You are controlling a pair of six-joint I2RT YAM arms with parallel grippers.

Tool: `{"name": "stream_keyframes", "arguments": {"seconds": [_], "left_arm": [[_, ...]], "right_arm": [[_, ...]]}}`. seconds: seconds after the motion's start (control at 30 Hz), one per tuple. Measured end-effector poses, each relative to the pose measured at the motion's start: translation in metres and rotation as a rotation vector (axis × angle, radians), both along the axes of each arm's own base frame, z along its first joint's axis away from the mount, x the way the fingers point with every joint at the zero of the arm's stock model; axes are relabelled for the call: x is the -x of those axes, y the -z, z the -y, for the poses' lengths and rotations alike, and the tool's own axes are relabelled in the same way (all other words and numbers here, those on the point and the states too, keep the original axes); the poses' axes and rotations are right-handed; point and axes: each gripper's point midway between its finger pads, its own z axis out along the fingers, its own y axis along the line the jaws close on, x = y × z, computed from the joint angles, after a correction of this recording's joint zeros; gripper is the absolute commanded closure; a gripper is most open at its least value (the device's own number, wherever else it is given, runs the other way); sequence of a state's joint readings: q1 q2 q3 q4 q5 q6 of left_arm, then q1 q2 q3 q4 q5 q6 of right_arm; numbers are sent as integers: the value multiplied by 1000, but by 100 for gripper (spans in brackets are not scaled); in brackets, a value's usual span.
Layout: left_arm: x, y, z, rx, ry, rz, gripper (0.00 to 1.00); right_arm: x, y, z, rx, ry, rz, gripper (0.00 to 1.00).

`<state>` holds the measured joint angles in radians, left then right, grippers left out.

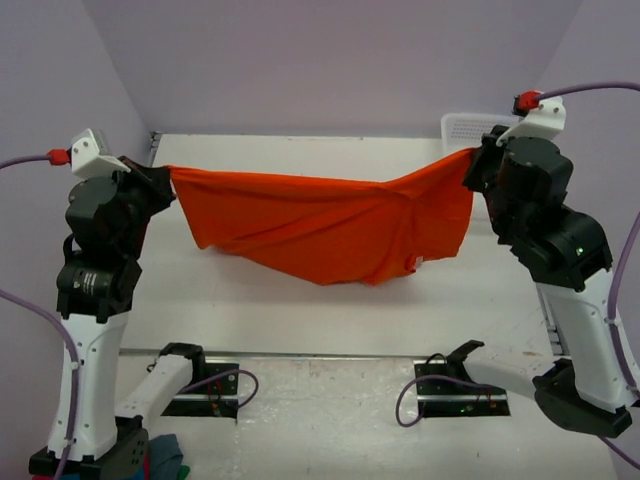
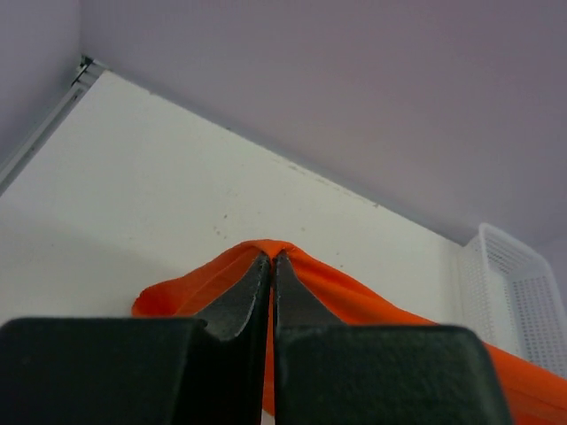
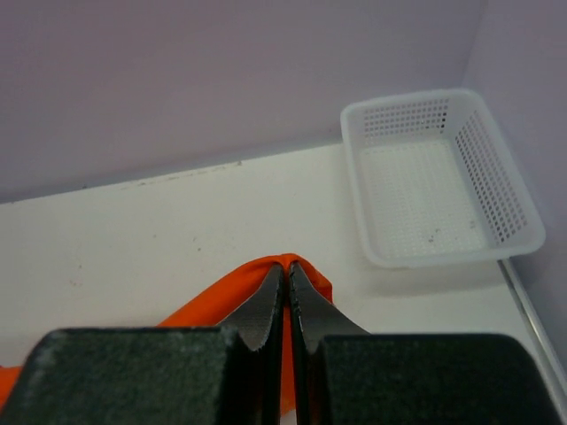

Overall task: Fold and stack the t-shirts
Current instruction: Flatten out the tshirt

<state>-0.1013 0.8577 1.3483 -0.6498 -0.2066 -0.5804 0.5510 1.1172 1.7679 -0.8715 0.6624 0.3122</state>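
Observation:
One bright orange t-shirt (image 1: 330, 225) hangs stretched between my two grippers above the white table, sagging in the middle with its lower edge toward the near side. My left gripper (image 1: 165, 180) is shut on its left corner; in the left wrist view the cloth (image 2: 221, 274) is pinched between the shut fingertips (image 2: 272, 258). My right gripper (image 1: 470, 160) is shut on its right corner; in the right wrist view the orange cloth (image 3: 221, 297) folds over the shut tips (image 3: 286, 267).
A white perforated basket (image 3: 434, 181) stands at the table's back right corner, also in the top view (image 1: 465, 128). A red, blue and grey cloth bundle (image 1: 165, 460) lies by the left arm's base. Lilac walls enclose the table.

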Motion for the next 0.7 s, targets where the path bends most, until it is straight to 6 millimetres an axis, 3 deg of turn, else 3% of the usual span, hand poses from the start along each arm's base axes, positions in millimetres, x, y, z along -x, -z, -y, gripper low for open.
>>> {"name": "stream_keyframes", "arguments": {"seconds": [0.2, 0.3, 0.4, 0.57, 0.7], "left_arm": [[37, -86, 12, -33, 105, 240, 100], [64, -135, 14, -54, 133, 365, 100], [94, -180, 14, -70, 146, 493, 100], [125, -216, 16, -87, 167, 606, 100], [119, -219, 25, -96, 220, 605, 100]], "right_arm": [[23, -50, 4, 9, -89, 108, 100], [44, -81, 7, -7, -144, 178, 100], [75, -124, 18, -43, -191, 292, 100], [128, -180, 40, -103, -252, 483, 100], [155, -197, 46, -111, -310, 570, 100]]}}
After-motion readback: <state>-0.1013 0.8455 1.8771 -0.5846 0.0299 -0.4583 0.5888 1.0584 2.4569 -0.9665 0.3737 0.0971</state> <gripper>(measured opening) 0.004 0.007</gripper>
